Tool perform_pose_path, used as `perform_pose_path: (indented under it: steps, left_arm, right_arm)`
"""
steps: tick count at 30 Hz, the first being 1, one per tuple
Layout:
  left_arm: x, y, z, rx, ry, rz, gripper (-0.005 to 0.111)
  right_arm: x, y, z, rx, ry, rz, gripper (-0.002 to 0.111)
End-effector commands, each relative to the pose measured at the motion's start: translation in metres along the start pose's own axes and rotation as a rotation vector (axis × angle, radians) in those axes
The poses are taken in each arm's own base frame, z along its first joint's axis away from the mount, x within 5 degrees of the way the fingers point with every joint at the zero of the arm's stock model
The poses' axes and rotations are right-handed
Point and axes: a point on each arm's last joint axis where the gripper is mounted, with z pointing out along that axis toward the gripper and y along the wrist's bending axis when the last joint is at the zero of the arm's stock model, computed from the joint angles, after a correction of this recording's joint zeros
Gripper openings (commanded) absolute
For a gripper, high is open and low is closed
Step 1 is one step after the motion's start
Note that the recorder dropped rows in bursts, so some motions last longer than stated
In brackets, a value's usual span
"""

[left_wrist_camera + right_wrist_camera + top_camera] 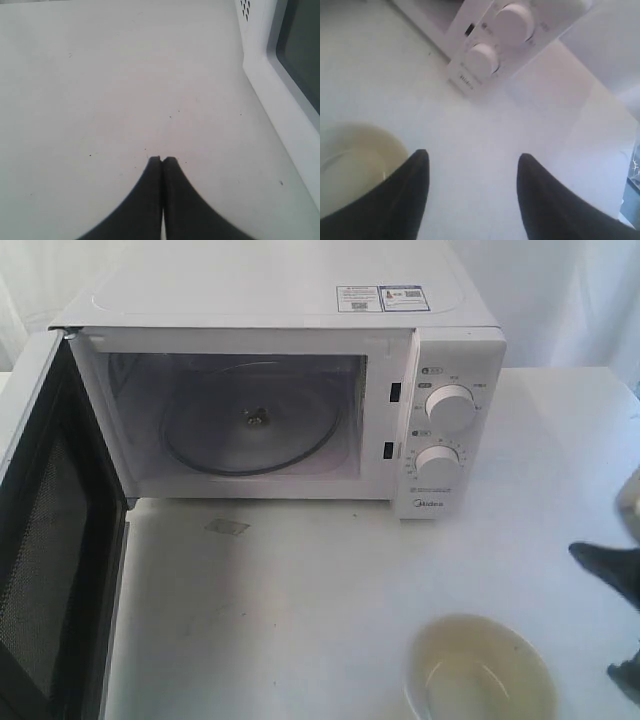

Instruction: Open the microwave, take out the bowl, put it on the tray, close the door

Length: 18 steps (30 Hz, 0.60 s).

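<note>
We found the bowl (480,668) at lower right, just left of our right gripper (593,610), its jaws wide apart.

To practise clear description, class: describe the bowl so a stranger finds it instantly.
Find the white microwave, door open. On the table in front of its two knobs sits the bowl. Unlike the white knobs, it is pale cream-yellow.

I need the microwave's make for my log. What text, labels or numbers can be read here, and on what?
"Midea": on the microwave front panel, below the lower knob.
The stickers on its top: print too small to read.
Markings around both knobs: too small to read.
</note>
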Motion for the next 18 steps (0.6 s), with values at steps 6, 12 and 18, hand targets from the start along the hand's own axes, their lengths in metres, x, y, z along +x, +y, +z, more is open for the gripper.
perform_pose_path:
  steps: [6, 12, 18]
  left_arm:
    - [0.002, 0.0, 0.0, 0.002, 0.003, -0.008, 0.0]
    - [0.002, 0.0, 0.0, 0.002, 0.003, -0.008, 0.0]
    - [0.002, 0.0, 0.0, 0.002, 0.003, -0.008, 0.0]
  right_arm:
    - [0.01, 0.046, 0.062, -0.199, 0.216, -0.323, 0.05]
    - [0.014, 0.062, 0.076, -0.306, 0.299, -0.351, 0.05]
    - [0.019, 0.088, 0.062, -0.67, 0.283, -0.487, 0.05]
